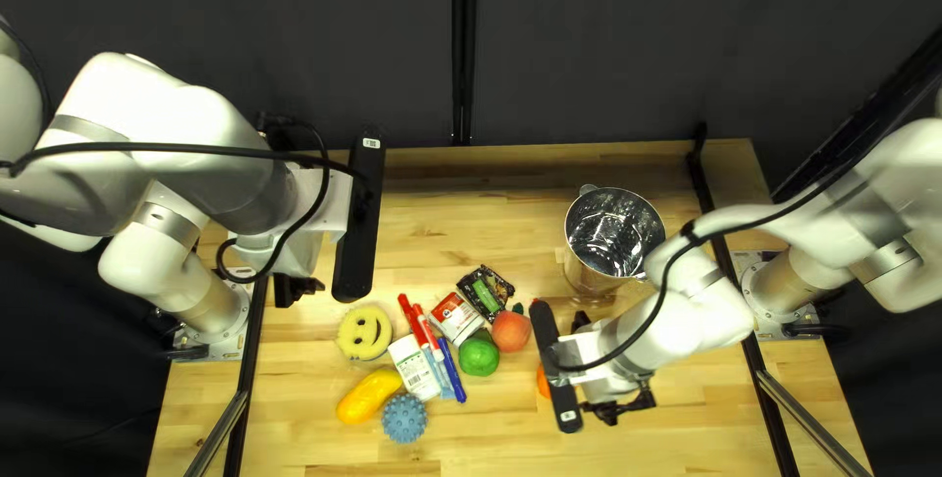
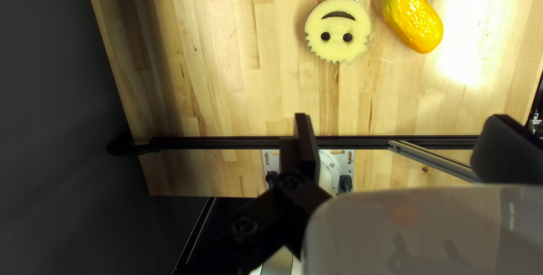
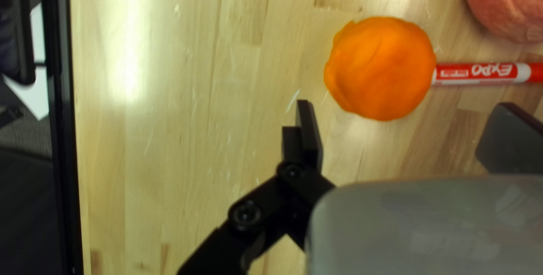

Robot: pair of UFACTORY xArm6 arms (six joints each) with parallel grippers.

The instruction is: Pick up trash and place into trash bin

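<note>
The shiny metal bin stands right of centre in the top left view. Left of it lie a black-and-green wrapper, a red-and-white container and a white carton with green print. My left gripper hangs above the table's left side; in its wrist view the left gripper is open and empty. My right gripper is over the table in front of the bin. Its wrist view shows the right gripper open, with an orange lump on the table ahead of its fingers.
A yellow smiley sponge, yellow mango, blue spiky ball, green pepper and peach lie around the markers. One red marker lies beside the orange lump.
</note>
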